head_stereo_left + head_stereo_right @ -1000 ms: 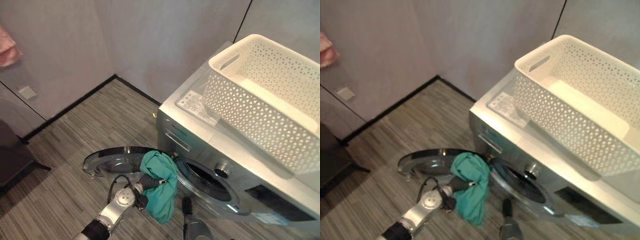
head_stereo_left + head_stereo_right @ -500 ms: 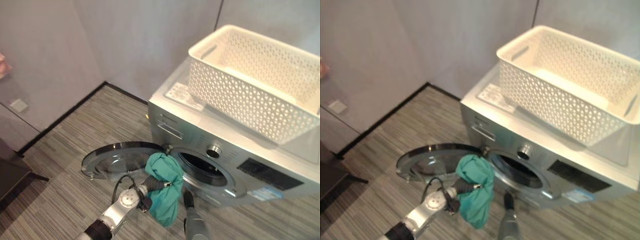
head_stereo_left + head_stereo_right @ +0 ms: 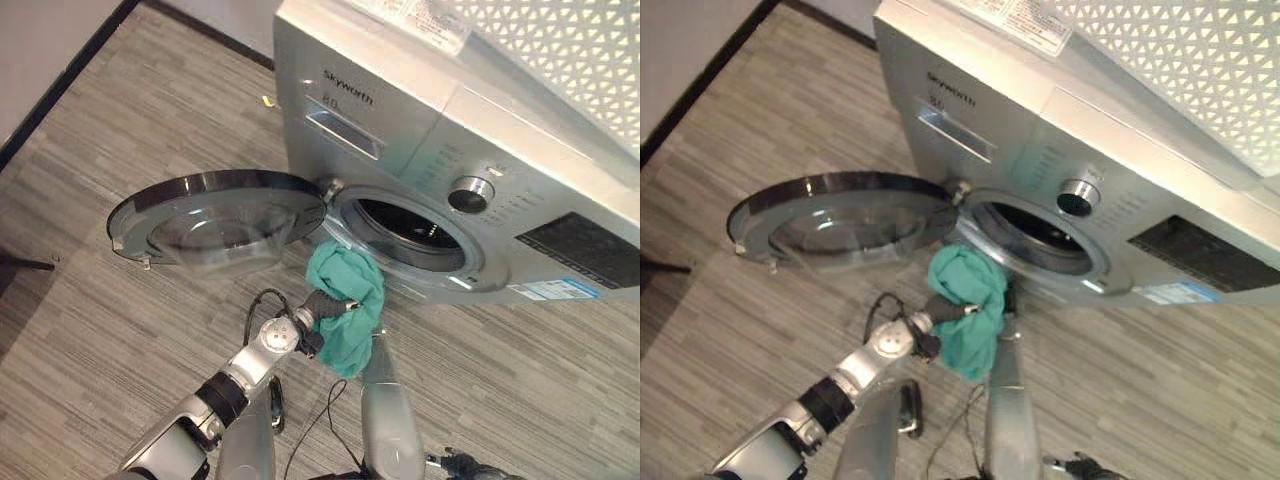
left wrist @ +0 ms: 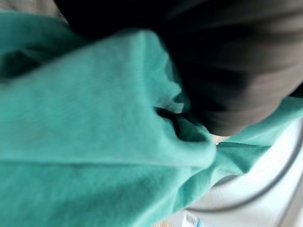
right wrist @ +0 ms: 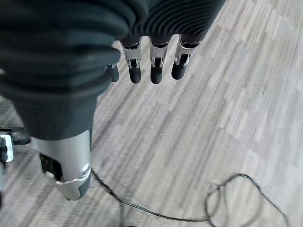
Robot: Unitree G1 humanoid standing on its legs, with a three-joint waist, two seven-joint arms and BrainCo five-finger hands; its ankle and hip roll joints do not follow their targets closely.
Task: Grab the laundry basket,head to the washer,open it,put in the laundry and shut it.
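Left wrist view is showing the left hand [image 4: 236, 71] wrapped in a bunched teal cloth [image 4: 85, 142], soft and creased, its fingers curling into the folds. From the head, that cloth [image 3: 345, 305] is hanging from the hand just below the washer's [image 3: 430, 130] round opening [image 3: 410, 222], with the door [image 3: 215, 215] lying wide open. Right hand [image 5: 151, 66] is hanging over the floor, fingers relaxed and straight. White basket [image 3: 1180, 50] is sitting atop the washer. Small labels are unreadable.
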